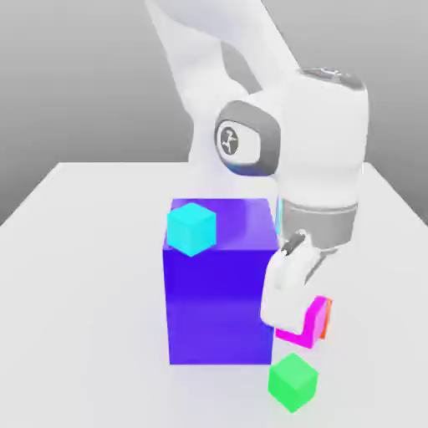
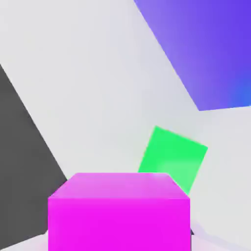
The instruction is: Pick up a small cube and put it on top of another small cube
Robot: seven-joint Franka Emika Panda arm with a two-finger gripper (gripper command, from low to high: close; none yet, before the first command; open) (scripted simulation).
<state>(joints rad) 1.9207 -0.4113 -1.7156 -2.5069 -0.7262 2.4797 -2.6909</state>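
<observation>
My gripper (image 1: 292, 322) is shut on the small magenta-pink cube (image 1: 304, 333), low beside the big blue-purple block (image 1: 219, 292) on the exterior view's right. One white finger (image 1: 282, 297) covers part of the cube. In the hand view the magenta cube (image 2: 118, 211) sits between my fingers, close to the camera. A thin strip of the orange-red small cube (image 1: 328, 316) shows right behind the magenta one; most of it is hidden. I cannot tell whether the two touch.
A green small cube (image 1: 292, 382) (image 2: 171, 159) lies on the white table (image 1: 84, 251) just in front of the held cube. A cyan small cube (image 1: 191, 228) rests on top of the big block (image 2: 206, 49). The table edge (image 2: 29, 127) runs close by.
</observation>
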